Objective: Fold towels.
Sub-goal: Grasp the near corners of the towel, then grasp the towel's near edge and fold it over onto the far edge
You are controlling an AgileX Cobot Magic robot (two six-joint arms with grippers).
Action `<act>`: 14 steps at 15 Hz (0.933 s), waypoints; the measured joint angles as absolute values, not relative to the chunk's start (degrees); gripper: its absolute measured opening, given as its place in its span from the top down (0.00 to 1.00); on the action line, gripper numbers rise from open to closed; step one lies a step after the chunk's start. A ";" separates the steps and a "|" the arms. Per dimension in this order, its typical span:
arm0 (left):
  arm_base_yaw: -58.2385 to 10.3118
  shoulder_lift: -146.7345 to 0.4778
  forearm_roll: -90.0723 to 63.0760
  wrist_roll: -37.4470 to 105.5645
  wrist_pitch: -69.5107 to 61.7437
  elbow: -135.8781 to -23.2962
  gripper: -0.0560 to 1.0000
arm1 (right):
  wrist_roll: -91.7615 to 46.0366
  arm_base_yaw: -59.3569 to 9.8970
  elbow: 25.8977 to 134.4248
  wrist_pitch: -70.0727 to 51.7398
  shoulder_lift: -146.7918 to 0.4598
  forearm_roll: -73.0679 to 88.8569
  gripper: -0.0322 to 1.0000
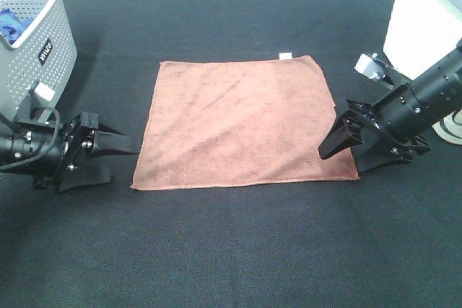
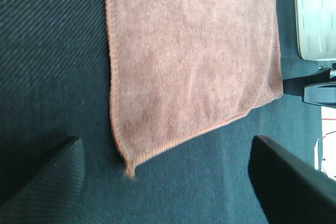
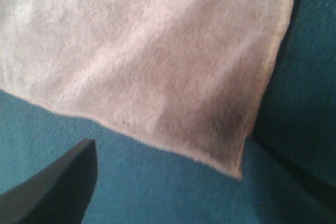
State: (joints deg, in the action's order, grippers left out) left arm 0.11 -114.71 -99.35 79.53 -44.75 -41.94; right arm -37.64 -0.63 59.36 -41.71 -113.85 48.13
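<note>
Exterior high: right fingers (image 1: 330,143) cover towel (image 1: 238,120) right edge; basket (image 1: 45,42) cut off.

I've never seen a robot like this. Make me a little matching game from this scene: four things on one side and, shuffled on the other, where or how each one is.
Things:
1. towel
2. basket
3. white tag
4. left gripper

Descriptions:
A. grey with holes, at the far left
B. open, by the towel's near left corner
C. spread flat in the middle
D. on the towel's far edge, towards the right

Pairs: 1-C, 2-A, 3-D, 4-B.
</note>
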 joint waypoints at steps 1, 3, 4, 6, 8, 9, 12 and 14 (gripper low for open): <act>0.11 -114.71 -99.35 79.53 -44.75 -41.94 0.18 | -37.64 -0.63 59.36 -41.71 -113.85 48.13 0.27; -0.17 -116.83 -99.41 79.58 -44.92 -43.77 0.19 | -37.70 -0.57 60.39 -41.65 -116.14 48.53 0.27; -0.97 -117.91 -99.41 79.58 -44.92 -44.52 0.19 | -37.76 -0.52 60.62 -41.71 -116.54 48.93 0.27; -4.18 -119.46 -99.69 79.58 -45.44 -46.75 0.19 | -39.30 -0.46 60.85 -42.23 -117.63 51.68 0.27; -7.62 -121.64 -100.21 79.58 -46.41 -49.39 0.19 | -43.43 -0.46 61.08 -43.54 -119.35 58.10 0.29; -8.25 -122.21 -100.38 79.41 -46.64 -50.36 0.19 | -44.46 -0.46 61.25 -44.12 -119.92 59.70 0.32; -8.82 -123.64 -100.27 76.09 -45.61 -52.43 0.34 | -44.63 -0.46 61.36 -43.54 -120.61 60.22 0.47; -8.82 -123.93 -100.10 73.22 -44.52 -52.94 0.64 | -42.97 -0.46 61.36 -42.11 -121.18 59.70 0.66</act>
